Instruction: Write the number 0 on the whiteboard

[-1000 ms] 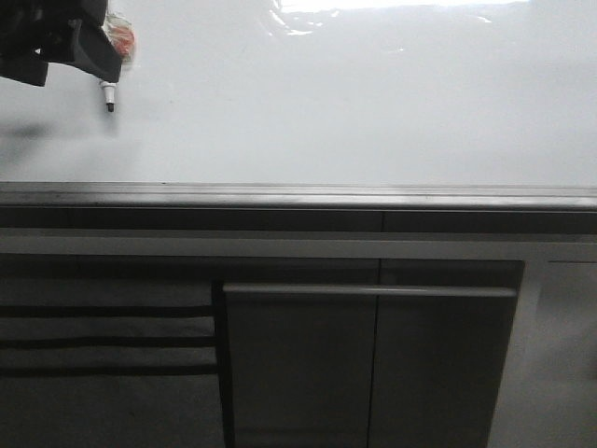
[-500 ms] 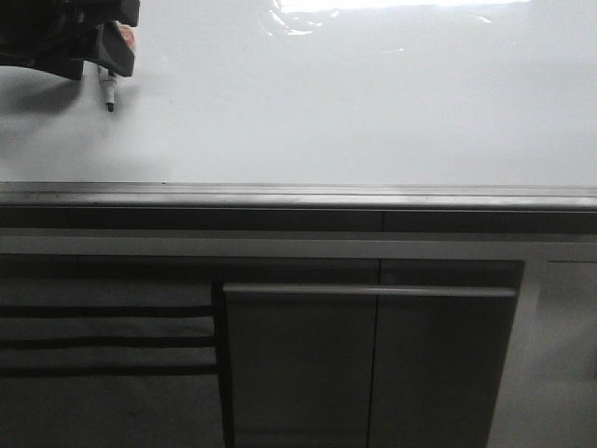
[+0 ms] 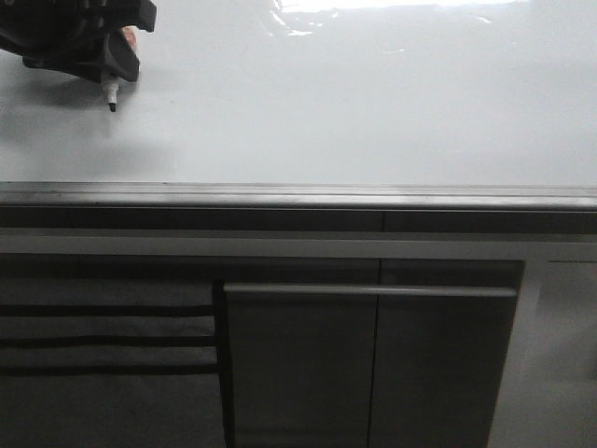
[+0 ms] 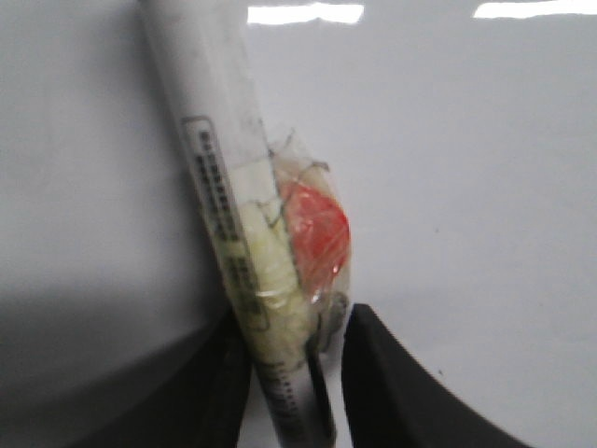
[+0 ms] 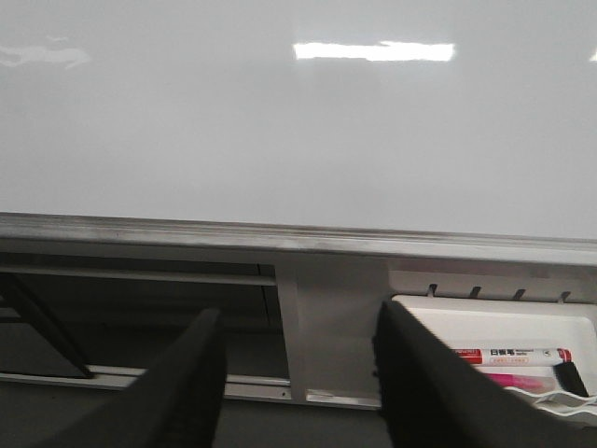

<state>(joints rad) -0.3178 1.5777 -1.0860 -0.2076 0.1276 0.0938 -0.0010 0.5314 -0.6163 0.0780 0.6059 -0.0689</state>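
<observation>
The whiteboard (image 3: 354, 103) is a large glossy white board with a grey metal edge strip; it also fills the background of the left wrist view (image 4: 466, 187) and the upper half of the right wrist view (image 5: 298, 131). No number 0 shows on it. My left gripper (image 3: 112, 65) is at the board's far left, shut on a white marker (image 4: 224, 205) wrapped with clear tape and a red-and-yellow pad. The marker's black tip (image 3: 112, 106) points down at the board surface; whether it touches I cannot tell. My right gripper (image 5: 298, 373) is open and empty, over the board's edge.
Dark grey cabinet panels (image 3: 373, 364) lie below the board's edge strip (image 3: 298, 196). In the right wrist view a white tray (image 5: 494, 322) holds a red-labelled marker (image 5: 508, 356) and a pink one.
The left gripper has swung lower and to the right over the marker, and its shadow has grown. The marker tip has stayed at nearly the same spot.
</observation>
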